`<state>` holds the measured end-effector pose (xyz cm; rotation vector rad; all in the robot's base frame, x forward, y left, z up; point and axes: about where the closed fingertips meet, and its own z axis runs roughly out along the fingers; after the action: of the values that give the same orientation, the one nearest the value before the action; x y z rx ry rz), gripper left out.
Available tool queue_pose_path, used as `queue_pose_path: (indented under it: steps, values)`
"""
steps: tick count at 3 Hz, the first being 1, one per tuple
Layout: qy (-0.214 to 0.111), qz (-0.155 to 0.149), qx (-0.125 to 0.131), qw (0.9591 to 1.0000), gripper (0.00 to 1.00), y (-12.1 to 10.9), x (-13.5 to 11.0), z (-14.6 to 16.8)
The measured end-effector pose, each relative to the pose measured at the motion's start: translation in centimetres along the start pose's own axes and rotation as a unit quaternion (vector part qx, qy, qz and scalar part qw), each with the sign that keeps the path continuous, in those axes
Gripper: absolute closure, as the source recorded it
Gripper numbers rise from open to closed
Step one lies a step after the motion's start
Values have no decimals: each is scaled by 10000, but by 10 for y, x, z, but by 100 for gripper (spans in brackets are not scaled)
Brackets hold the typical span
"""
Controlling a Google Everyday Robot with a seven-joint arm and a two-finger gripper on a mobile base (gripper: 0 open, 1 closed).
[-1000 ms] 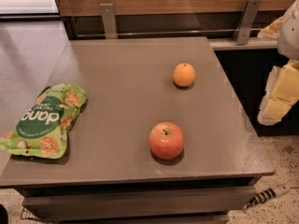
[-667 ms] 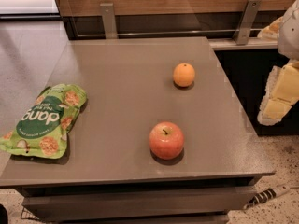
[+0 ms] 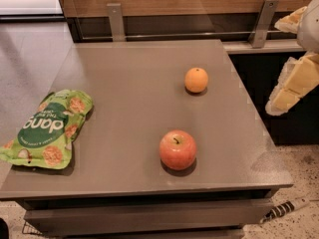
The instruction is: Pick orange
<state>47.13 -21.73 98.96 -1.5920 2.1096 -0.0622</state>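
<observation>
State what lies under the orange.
The orange rests on the grey table, and the spot it covers is hidden. The gripper hangs open beyond the table's right edge.

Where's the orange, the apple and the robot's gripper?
orange (image 3: 196, 79), camera view, middle of its skin.
apple (image 3: 178, 150), camera view, its red front.
gripper (image 3: 293, 81), camera view, far right edge, its pale lower part.

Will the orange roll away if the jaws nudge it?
Likely: the orange is round and sits free on the smooth table, so a push would probably roll it. Looks firm, probably not fragile. The gripper hangs beyond the table's right edge.
</observation>
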Motion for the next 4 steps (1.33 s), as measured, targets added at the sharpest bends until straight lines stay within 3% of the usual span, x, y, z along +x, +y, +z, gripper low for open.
queue_pose_path:
  steps: [1, 2, 4]
  values:
    - [-999, 209, 286, 9944, 0, -40, -16, 19]
    - [-1932, 451, 342, 9795, 0, -68, -26, 47]
    - [-3214, 1028, 45, 9413, 0, -75, -34, 116]
